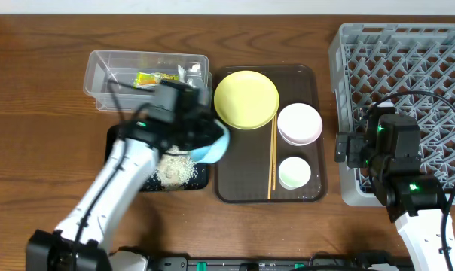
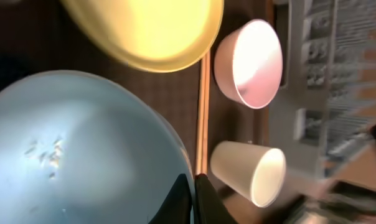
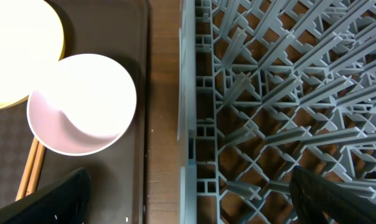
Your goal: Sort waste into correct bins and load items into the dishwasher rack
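The light blue round bowl (image 1: 215, 147), a few grains stuck inside, hangs pinched at its rim by the left gripper (image 2: 194, 199). It is over the right end of the shallow black rectangular tray (image 1: 203, 181), which holds white rice scraps (image 1: 178, 169). To its right, the dark brown serving tray (image 1: 242, 169) carries the round yellow plate (image 1: 246, 99), pale pink bowl (image 1: 299, 123) and small white cup (image 1: 294, 172). Farther right, the right gripper (image 3: 191, 193), fingers spread and empty, hovers at the grey plastic lattice rack (image 1: 408, 60).
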`<state>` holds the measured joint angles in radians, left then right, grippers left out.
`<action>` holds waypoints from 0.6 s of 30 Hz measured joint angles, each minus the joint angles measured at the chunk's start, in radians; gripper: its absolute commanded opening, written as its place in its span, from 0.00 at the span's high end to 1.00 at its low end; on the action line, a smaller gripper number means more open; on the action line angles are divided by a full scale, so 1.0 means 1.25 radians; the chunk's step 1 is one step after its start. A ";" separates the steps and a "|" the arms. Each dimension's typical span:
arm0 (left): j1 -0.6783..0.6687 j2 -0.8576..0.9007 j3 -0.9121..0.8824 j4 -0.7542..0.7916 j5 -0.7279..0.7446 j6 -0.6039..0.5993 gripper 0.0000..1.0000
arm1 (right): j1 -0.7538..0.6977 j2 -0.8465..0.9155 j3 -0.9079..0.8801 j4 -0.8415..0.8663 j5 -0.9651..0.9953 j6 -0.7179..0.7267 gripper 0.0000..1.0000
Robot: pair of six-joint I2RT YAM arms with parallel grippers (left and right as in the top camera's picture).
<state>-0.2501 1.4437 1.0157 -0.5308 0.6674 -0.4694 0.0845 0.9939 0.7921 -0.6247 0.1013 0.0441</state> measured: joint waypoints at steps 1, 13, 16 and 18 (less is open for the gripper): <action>0.040 0.008 0.000 -0.006 0.051 0.002 0.94 | 0.000 0.000 0.000 0.000 0.000 0.000 0.01; 0.328 0.184 -0.020 -0.022 0.607 -0.004 0.94 | 0.000 0.000 0.000 0.000 0.000 0.000 0.01; 0.359 0.200 -0.020 -0.024 0.653 -0.008 0.94 | 0.000 0.000 0.000 -0.001 0.000 0.000 0.01; 0.373 0.200 -0.020 -0.024 0.669 -0.018 0.94 | 0.000 0.000 0.000 -0.001 0.000 0.000 0.01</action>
<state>0.2157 1.6939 0.9913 -0.5610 1.5036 -0.4915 0.0845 0.9939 0.7921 -0.6254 0.1013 0.0441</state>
